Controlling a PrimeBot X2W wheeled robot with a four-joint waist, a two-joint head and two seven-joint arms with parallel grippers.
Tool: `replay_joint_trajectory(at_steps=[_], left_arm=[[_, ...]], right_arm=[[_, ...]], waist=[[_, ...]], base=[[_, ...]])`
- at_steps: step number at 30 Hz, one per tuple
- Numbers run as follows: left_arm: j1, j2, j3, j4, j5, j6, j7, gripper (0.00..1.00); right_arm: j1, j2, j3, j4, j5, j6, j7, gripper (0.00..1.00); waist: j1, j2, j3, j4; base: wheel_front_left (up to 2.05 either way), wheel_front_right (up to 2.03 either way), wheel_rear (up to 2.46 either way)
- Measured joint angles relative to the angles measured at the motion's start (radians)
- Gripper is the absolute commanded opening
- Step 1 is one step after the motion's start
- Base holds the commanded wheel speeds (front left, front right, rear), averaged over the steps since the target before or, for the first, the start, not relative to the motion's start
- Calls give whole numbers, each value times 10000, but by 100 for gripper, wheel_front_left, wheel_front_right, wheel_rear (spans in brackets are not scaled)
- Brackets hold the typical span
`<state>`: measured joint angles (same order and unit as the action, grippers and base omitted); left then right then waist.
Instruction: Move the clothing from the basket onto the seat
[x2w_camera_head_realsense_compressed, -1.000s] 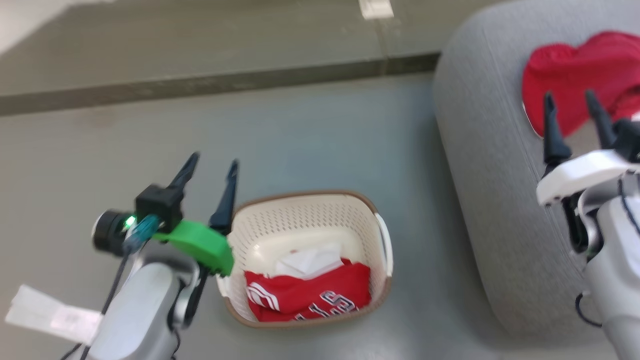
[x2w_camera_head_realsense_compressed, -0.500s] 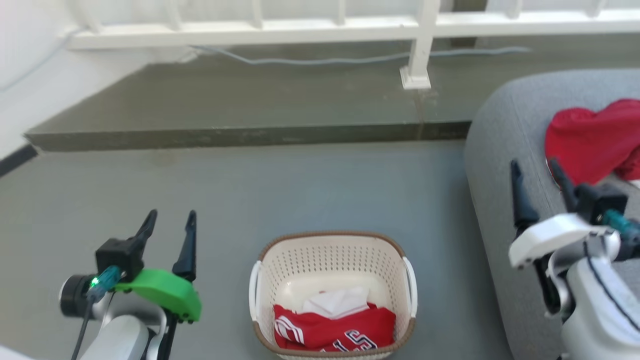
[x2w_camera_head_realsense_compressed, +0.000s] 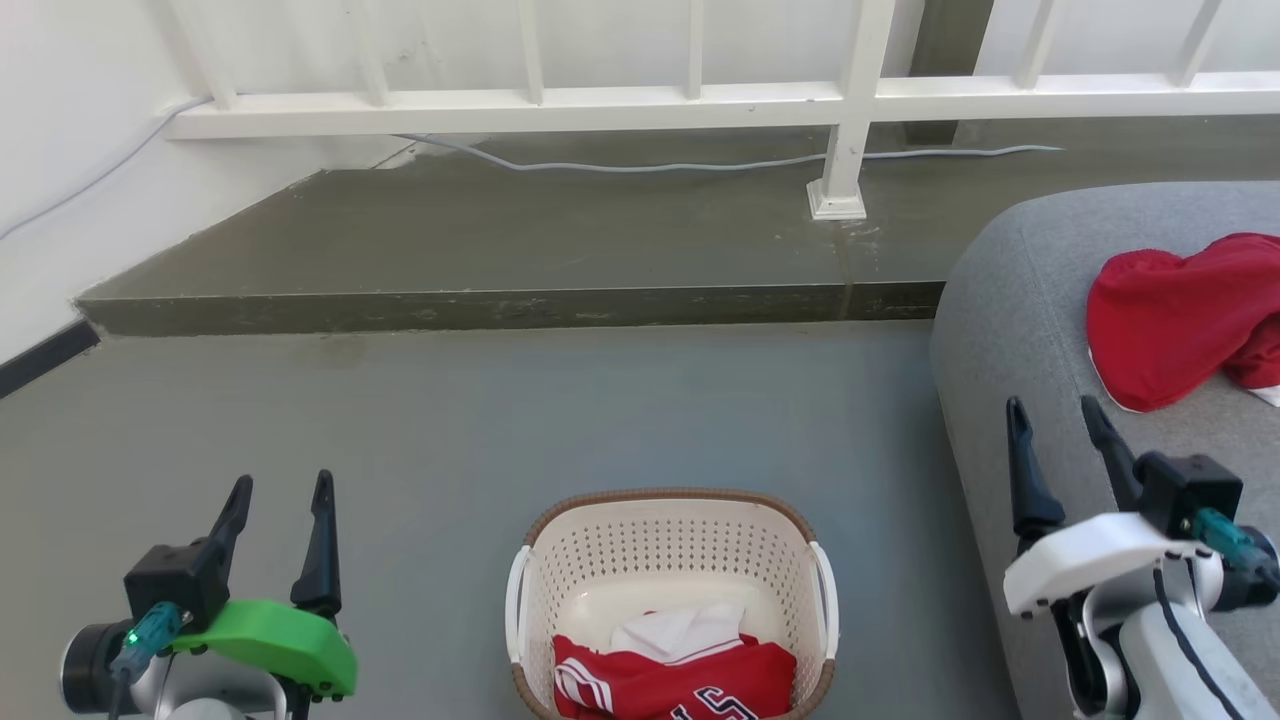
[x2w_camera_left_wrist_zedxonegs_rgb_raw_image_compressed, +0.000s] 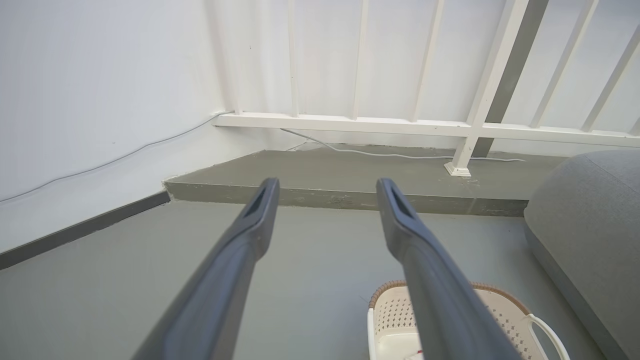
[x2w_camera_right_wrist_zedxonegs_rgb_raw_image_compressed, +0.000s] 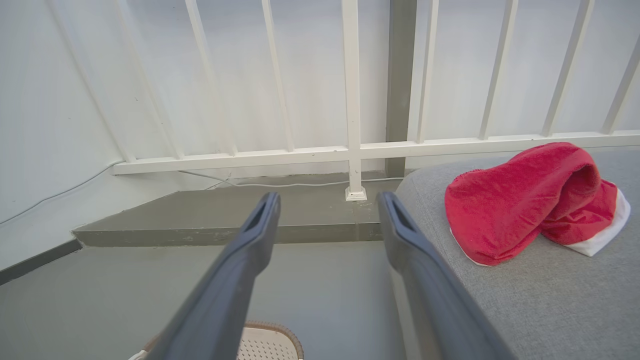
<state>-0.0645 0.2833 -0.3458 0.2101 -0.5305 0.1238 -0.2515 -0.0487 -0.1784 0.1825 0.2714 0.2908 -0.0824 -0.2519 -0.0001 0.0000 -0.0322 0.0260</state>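
The cream basket (x2w_camera_head_realsense_compressed: 672, 530) stands on the floor at the bottom centre of the head view, with a red jersey (x2w_camera_head_realsense_compressed: 665, 685) with white stripes and a white piece lying in it. A plain red garment (x2w_camera_head_realsense_compressed: 1170, 320) with white lining lies on the grey seat (x2w_camera_head_realsense_compressed: 1010, 300) at the right, also seen as the red garment (x2w_camera_right_wrist_zedxonegs_rgb_raw_image_compressed: 530, 200) in the right wrist view. My left gripper (x2w_camera_head_realsense_compressed: 283, 490) is open and empty, left of the basket. My right gripper (x2w_camera_head_realsense_compressed: 1052, 415) is open and empty, over the seat's front edge, short of the red garment. The basket's rim (x2w_camera_left_wrist_zedxonegs_rgb_raw_image_compressed: 480, 295) shows under the left fingers.
A raised grey concrete step (x2w_camera_head_realsense_compressed: 500, 300) runs across behind the basket. A white railing (x2w_camera_head_realsense_compressed: 840, 100) with a post stands on it, and a grey cable (x2w_camera_head_realsense_compressed: 650, 165) lies along its base. A white wall (x2w_camera_head_realsense_compressed: 60, 150) closes the left side.
The camera has tilted up, so the basket sits lower in the picture and the railing has come into view. Both grippers stay open and sit lower in the frame.
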Motion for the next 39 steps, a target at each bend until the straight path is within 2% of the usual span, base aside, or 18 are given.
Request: replay_joint_trajectory(at_steps=[20, 39], left_arm=[[1058, -268, 779, -848, 614, 0, -2, 100], [1379, -462, 918, -1243, 782, 0, 0, 100]], right_arm=[[1084, 159, -33, -1256, -13, -249, 150, 100], [1448, 165, -209, -2031, -96, -334, 431, 100]], waist=[[1, 0, 7, -162], [1, 0, 69, -227]], base=[[0, 0, 0], [0, 0, 0]])
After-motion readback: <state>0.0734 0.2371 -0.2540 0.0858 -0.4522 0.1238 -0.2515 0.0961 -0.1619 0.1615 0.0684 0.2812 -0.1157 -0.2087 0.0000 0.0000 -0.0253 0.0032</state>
